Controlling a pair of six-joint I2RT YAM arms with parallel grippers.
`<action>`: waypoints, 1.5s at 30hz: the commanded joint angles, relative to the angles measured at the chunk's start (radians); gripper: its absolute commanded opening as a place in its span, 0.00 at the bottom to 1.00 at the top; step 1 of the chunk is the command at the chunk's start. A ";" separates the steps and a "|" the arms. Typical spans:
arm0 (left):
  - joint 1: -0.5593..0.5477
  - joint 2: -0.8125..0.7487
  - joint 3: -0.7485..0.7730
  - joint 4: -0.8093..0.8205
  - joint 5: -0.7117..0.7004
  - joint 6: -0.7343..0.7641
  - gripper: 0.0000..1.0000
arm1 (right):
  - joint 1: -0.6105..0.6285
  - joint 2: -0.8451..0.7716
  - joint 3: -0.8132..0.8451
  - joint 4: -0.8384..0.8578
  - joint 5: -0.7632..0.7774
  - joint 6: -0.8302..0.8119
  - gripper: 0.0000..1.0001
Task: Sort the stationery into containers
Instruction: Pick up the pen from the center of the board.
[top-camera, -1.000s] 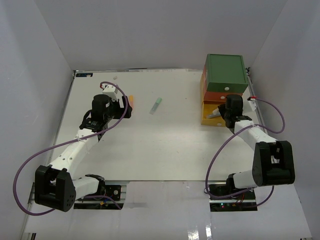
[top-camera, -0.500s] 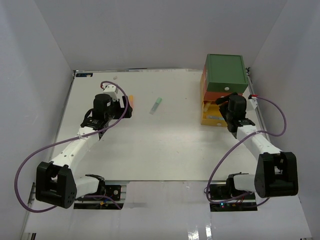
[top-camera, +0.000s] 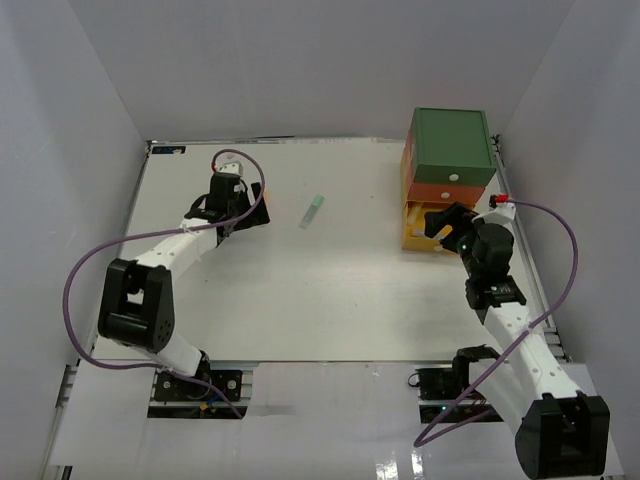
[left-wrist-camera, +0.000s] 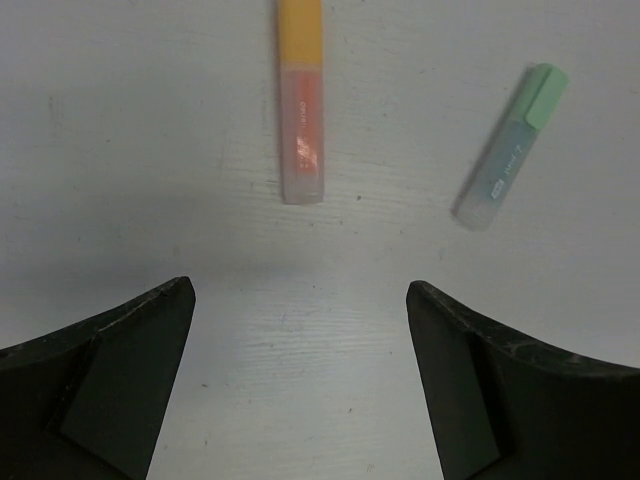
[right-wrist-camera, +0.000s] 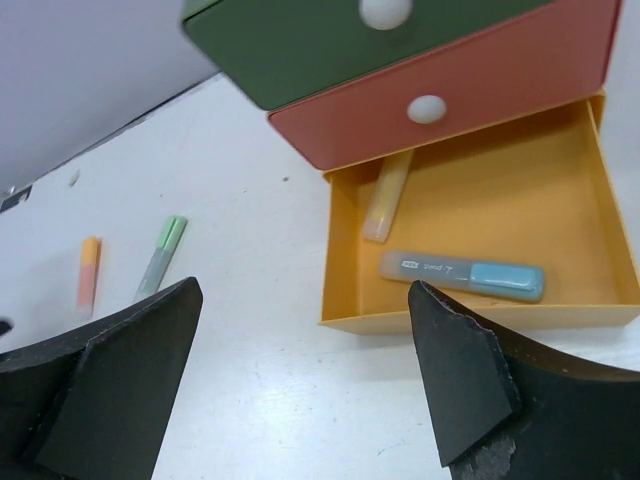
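Note:
The containers stand stacked at the back right: a green drawer (top-camera: 452, 145) (right-wrist-camera: 320, 40) on top, an orange-red drawer (right-wrist-camera: 480, 90) under it, and a yellow drawer (top-camera: 412, 238) (right-wrist-camera: 336, 250) pulled out at the bottom. In the yellow drawer lie a blue highlighter (right-wrist-camera: 465, 273) and a yellow highlighter (right-wrist-camera: 388, 195). My right gripper (top-camera: 442, 224) (right-wrist-camera: 302, 290) hangs open and empty just in front of that drawer. An orange highlighter (left-wrist-camera: 301, 110) (right-wrist-camera: 88, 275) and a green highlighter (top-camera: 313, 210) (left-wrist-camera: 510, 148) lie on the table. My left gripper (top-camera: 245, 208) (left-wrist-camera: 300, 285) is open, just short of the orange one.
White walls close in the table on the left, back and right. A purple cable loops off each arm. The drawer stack sits close to the right wall.
My right gripper has opened and drawn back from the yellow drawer, leaving the blue highlighter inside. My left arm has swung further back by the orange highlighter, still open.

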 joint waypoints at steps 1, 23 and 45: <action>-0.002 0.083 0.112 -0.038 -0.072 -0.055 0.98 | -0.003 -0.079 -0.042 0.081 -0.126 -0.132 0.90; -0.065 0.536 0.465 -0.137 -0.225 0.017 0.61 | 0.043 -0.217 -0.141 0.107 -0.151 -0.194 0.90; -0.292 0.165 0.134 -0.049 -0.086 0.281 0.16 | 0.113 -0.003 0.103 -0.126 -0.459 -0.232 0.90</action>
